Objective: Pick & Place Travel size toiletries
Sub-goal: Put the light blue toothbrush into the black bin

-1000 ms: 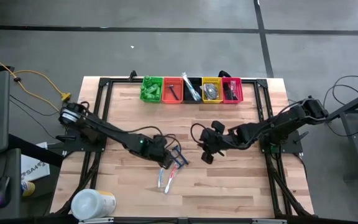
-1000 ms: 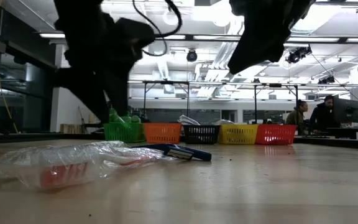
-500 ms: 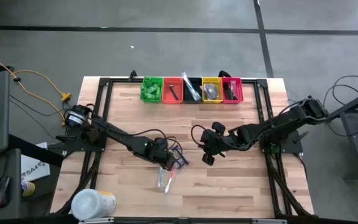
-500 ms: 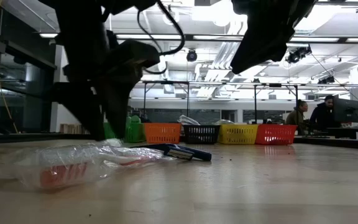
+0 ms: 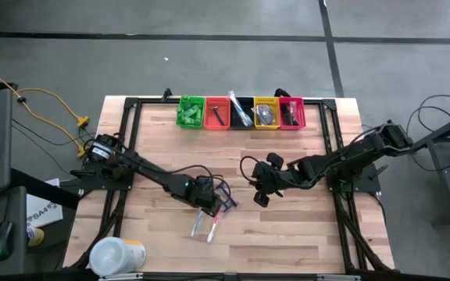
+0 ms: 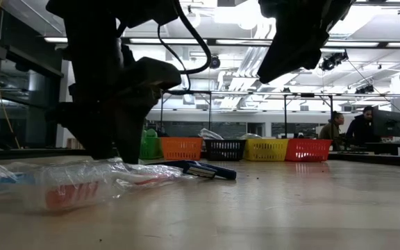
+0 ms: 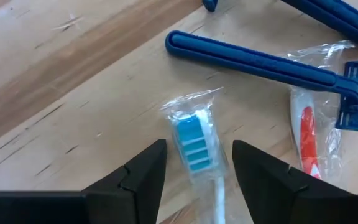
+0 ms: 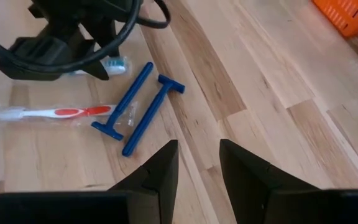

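Two wrapped toothbrushes lie flat on the wooden table: one with a blue head [image 7: 194,140] [image 5: 197,226] and one with red on it [image 7: 306,134] [image 5: 214,226]. Two blue razors [image 7: 260,62] [image 5: 225,197] lie just beyond them. My left gripper [image 7: 199,146] [image 5: 205,204] is open and low over the table, pointing down, one finger on each side of the blue-headed toothbrush. My right gripper [image 8: 197,149] [image 5: 258,195] hangs mostly closed above the table to the right of the razors, with nothing between its fingers. My left gripper straddles the wrapped toothbrush at its blue head [image 7: 191,127] from above, the fingers lying across it. I cannot tell whether the fingers [image 7: 148,165] touch the wrapper. The toothbrush lies flat on the table.
A row of bins stands at the far edge: green [image 5: 191,112], orange [image 5: 217,112], black [image 5: 241,112], yellow [image 5: 266,113], red [image 5: 291,113], with items in them. A large white tub [image 5: 116,256] sits at the near left corner. People sit in the room behind.
My left gripper has come down toward the table over the blue-headed toothbrush, tipping a little steeper. That toothbrush in its wrapper has shifted, its handle end swinging slightly toward the table's left edge. The red one and the razors lie as before.
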Controlling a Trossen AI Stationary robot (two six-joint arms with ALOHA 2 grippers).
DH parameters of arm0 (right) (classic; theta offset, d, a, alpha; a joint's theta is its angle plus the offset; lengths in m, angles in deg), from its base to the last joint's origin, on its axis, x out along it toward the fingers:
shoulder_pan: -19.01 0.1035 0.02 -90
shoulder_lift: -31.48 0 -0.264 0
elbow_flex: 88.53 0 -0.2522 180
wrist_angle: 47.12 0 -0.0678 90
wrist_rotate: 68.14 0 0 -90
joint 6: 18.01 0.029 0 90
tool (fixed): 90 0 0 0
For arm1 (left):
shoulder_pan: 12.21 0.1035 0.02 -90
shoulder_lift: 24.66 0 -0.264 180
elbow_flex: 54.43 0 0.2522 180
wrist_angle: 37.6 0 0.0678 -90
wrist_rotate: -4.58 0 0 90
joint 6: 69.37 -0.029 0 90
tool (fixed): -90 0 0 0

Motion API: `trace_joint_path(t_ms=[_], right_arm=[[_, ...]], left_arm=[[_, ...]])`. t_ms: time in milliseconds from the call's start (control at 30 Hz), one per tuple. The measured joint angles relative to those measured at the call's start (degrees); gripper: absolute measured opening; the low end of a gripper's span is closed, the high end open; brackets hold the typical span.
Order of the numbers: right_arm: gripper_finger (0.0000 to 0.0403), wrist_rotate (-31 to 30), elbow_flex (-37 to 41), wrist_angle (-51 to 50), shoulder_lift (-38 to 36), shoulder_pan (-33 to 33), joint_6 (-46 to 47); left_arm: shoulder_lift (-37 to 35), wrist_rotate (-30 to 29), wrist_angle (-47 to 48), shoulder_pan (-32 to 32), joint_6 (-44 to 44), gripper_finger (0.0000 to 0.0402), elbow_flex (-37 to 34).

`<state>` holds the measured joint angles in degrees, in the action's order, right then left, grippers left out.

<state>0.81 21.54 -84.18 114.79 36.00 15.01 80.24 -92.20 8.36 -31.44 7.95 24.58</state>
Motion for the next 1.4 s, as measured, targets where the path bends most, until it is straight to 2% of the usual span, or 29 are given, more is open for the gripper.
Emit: trace_joint_path(t_ms=[200,400,600,833,1033,1233,1400], right_arm=[[0.0111,0.1,0.0,-0.1,0.0,0.0,0.1],[0.0111,0.2,0.0,-0.3,0.0,0.0,0.3],[0.0111,0.2,0.0,-0.1,0.0,0.0,0.4],[0.0111,0.3,0.0,-0.1,0.0,0.1,0.4],[0.0111,0.1,0.0,-0.1,0.0,1.0,0.3],[0.0111,-0.5,0.0,-0.1,0.0,1.1,0.2],[0.0111,-6.5,0.1,-0.3,0.6,2.9,-0.3]], left_arm=[[0.0,0.1,1.5,-1.9,0.8,0.0178,0.0],[0.1,1.4,2.0,-3.7,1.0,0.0125,0.0],[0.0,5.2,1.5,-4.5,0.7,0.0076,0.0],[-0.4,5.5,1.9,-4.5,-4.9,0.0059,0.0],[-2.0,-0.1,4.3,-4.5,-10.0,0.0056,-0.3],[-4.6,-9.1,7.4,-5.0,-12.6,0.0056,-0.2],[-6.9,-14.6,10.0,-5.3,-14.6,0.0056,-0.2]])
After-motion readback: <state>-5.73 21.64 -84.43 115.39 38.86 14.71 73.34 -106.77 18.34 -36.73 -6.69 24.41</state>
